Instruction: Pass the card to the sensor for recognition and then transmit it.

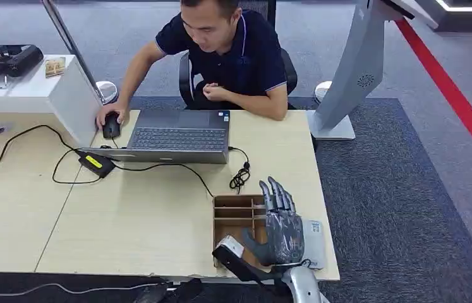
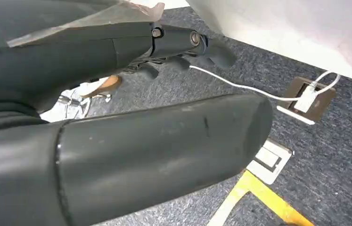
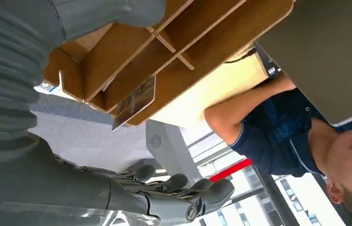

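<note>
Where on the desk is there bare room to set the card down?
The widest bare patch is the near-left tabletop, bordered by the black cable and the wooden organizer. A narrower strip lies right of the laptop. The near-right corner is crowded by the right hand.

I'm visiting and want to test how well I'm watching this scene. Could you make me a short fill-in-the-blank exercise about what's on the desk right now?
1. The robot's right hand hovers over a wooden ____ with compartments.
2. The seated person rests one hand on a computer ____.
3. The open laptop lies on the ____ between the person and the robot.
4. A red ____ runs across the carpet at the right.

Missing words: box; mouse; desk; stripe
</note>
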Controlling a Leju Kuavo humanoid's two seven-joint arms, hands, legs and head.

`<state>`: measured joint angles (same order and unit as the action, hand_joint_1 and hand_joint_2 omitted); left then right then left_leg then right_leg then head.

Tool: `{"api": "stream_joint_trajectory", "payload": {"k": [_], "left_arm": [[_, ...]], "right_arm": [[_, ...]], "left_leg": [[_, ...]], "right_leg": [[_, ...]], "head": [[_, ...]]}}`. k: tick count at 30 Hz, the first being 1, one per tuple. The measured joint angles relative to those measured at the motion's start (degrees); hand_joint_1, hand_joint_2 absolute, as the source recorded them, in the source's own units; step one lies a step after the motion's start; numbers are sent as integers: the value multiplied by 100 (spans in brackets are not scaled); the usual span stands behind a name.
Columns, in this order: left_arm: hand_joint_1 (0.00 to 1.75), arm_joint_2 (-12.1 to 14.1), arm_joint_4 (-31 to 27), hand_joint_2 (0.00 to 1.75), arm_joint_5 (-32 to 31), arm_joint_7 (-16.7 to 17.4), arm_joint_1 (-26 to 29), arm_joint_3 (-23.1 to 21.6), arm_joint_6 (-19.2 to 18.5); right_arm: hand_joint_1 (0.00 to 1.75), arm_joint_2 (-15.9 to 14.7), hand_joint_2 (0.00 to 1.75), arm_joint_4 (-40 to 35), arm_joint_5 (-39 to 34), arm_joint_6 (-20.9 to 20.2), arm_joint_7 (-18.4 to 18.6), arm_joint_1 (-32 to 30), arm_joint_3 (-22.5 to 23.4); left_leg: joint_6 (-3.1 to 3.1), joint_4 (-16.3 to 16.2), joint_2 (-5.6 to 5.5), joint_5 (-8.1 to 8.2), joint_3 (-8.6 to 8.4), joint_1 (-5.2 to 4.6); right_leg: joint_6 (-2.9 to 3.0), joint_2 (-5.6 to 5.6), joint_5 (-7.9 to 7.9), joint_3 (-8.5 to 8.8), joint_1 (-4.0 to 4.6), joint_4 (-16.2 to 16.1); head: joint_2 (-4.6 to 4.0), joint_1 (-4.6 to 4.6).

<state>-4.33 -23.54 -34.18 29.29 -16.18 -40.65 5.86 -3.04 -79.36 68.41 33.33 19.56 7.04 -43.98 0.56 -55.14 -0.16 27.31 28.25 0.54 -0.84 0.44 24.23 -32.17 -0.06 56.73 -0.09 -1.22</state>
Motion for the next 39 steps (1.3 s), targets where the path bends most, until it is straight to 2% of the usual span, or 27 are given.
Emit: {"api": "stream_joint_trajectory", "payload": {"k": [18,25,39], "left_arm": [[0,17,7,0,0,-4,-1,2,11],[0,22,7,0,4,-5,1,4,22],[0,44,7,0,-28,-5,7,7,28]], "right_arm": [[0,83,175,363,50,-18,15,79,-35],[0,83,175,442,129,-68,146,75,-37],[0,-85,175,422,376,-159,310,71,94]], "left_leg": [[0,0,0,0,0,0],[0,0,0,0,0,0],[0,0,0,0,-1,0]], "right_leg": [[0,0,0,-1,0,0],[0,0,0,-1,0,0],[0,0,0,-1,0,0]], "head": [[0,2],[0,0],[0,0]]}}
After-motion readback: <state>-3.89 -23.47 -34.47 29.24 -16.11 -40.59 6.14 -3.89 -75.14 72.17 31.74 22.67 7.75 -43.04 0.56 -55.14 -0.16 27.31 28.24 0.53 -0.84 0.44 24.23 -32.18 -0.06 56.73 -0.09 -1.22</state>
